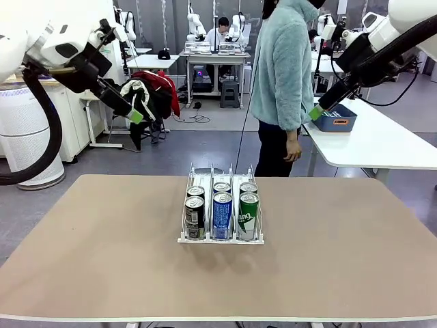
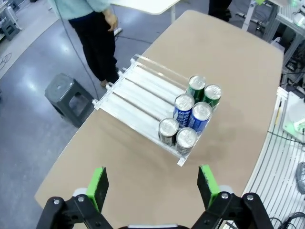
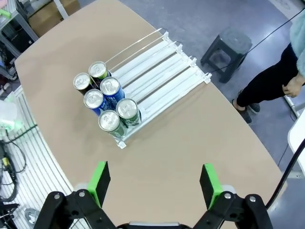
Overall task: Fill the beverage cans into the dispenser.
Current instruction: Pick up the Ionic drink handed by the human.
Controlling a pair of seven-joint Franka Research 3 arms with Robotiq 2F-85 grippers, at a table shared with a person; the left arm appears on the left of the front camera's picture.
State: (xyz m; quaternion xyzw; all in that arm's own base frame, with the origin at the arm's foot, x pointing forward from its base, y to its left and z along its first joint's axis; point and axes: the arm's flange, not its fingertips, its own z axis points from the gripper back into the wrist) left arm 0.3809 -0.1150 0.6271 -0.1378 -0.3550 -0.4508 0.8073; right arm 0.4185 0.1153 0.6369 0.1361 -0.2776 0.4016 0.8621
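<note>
The white rack (image 1: 212, 172) sits mid-table (image 1: 341, 260). Its lanes run lengthwise from the robot's side toward the person (image 1: 283, 68) standing at the far edge, and the low front lip faces the robot. Six cans (image 1: 222, 215) stand upright, two to a lane, crowded against that lip: black on the left, blue in the middle, green on the right. The left gripper (image 2: 152, 183) and the right gripper (image 3: 155, 183) hang high above the table, fingers spread wide, holding nothing.

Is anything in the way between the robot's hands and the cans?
Nothing visible. The left hand and right hand hang open above the table, and the cans stand uncovered at the dispenser's front.
</note>
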